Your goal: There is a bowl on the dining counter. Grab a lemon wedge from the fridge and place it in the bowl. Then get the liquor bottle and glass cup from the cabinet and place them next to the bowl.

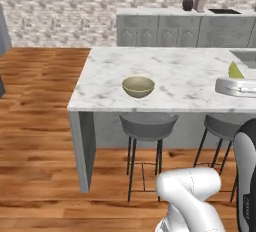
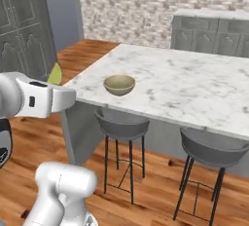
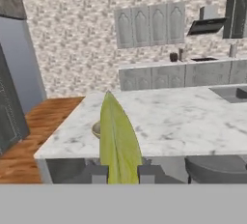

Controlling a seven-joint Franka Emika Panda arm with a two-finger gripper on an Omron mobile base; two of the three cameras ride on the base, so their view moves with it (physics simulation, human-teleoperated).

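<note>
A yellow-green lemon wedge (image 3: 118,141) stands upright between my two dark fingertips, and my gripper (image 3: 124,175) is shut on it. From the base, the lemon wedge (image 1: 235,70) pokes up above the white hand, over the right part of the marble dining counter (image 1: 175,76). In the right base view the lemon wedge (image 2: 55,75) sits left of the counter's near corner. A beige bowl (image 1: 138,86) rests near the counter's front edge, well apart from the wedge. The wedge hides most of the bowl (image 3: 96,129) in the hand view. The liquor bottle and glass cup are out of view.
Two grey stools (image 1: 148,126) (image 2: 214,153) are tucked under the counter's front edge. A sink (image 3: 234,92) is set into the counter's far right. Grey base cabinets (image 1: 165,30) and shut wall cabinets (image 3: 149,25) line the back wall. Wooden floor (image 1: 35,126) lies open on the left.
</note>
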